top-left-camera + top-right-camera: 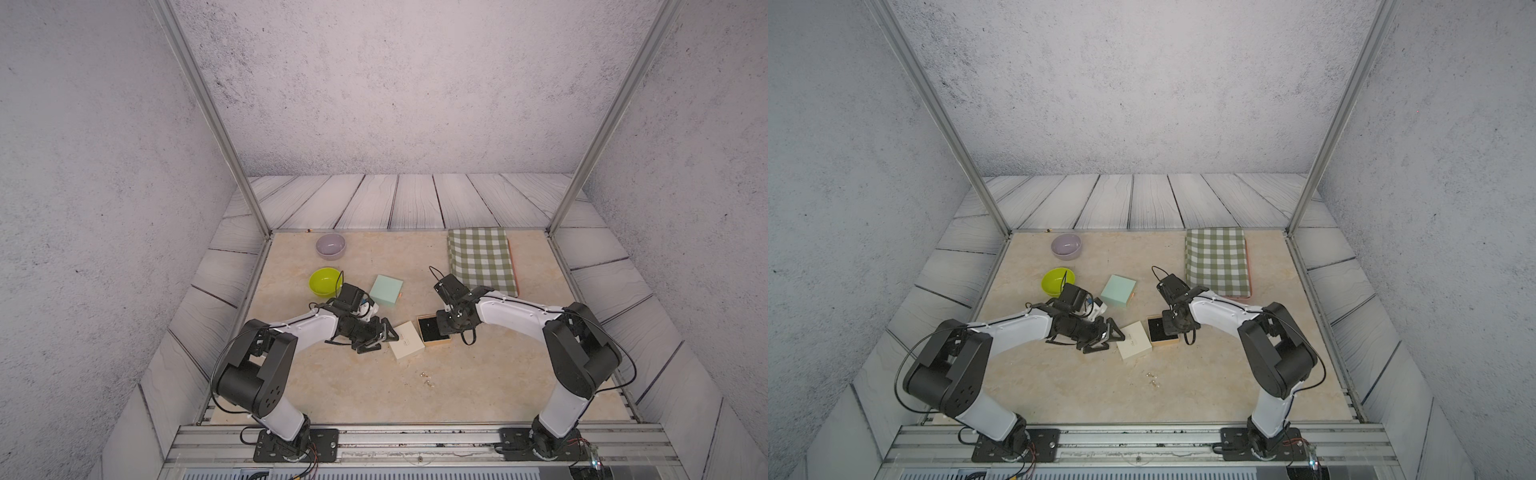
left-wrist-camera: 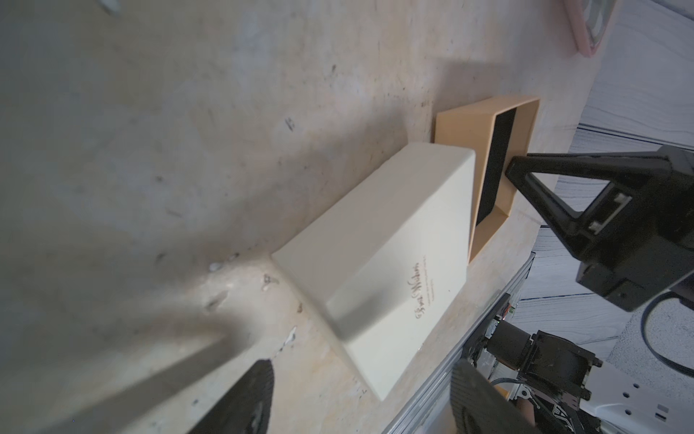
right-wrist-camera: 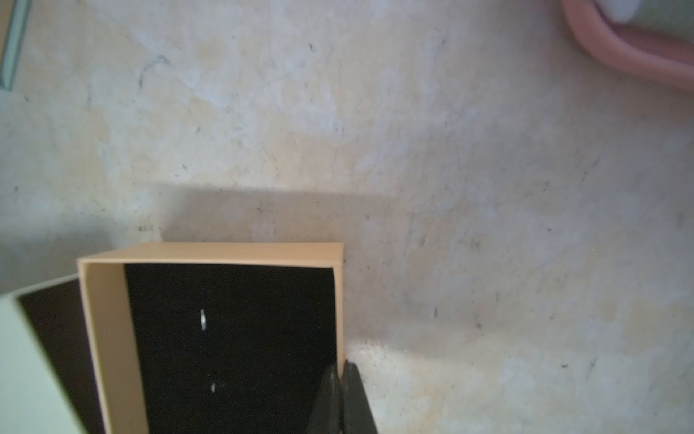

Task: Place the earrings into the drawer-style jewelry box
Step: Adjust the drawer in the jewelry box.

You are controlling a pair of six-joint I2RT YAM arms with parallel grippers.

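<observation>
Your left gripper [image 1: 384, 334] lies low over the table [image 1: 332, 386] with its jaws apart, holding nothing; in the left wrist view its fingertips [image 2: 259, 390] frame the near corner of the cream sleeve [image 2: 383, 263] without touching it. Your right gripper [image 1: 445, 326] is pinched together on the side wall of the tan drawer [image 1: 434, 331], as the right wrist view shows, where the two fingers [image 3: 353, 398] close on the drawer's edge.

You can see the drawer pulled clear of the cream sleeve, the two lying side by side and touching. It is an open tan tray lined in black, and two small pale marks show on that lining in the right wrist view; what they are you cannot tell.

Look for the earrings [image 1: 427, 378] on the bare table nearer the robot's base than the sleeve, apart from both boxes. They read as a few tiny glinting gold-and-silver specks, clustered loosely, too small to make out their shape.

Beyond the left arm you have a mint box [image 1: 386, 291], a green bowl [image 1: 325, 281] and a lilac bowl [image 1: 331, 245]; a checked cloth [image 1: 482, 259] lies behind the right arm.
</observation>
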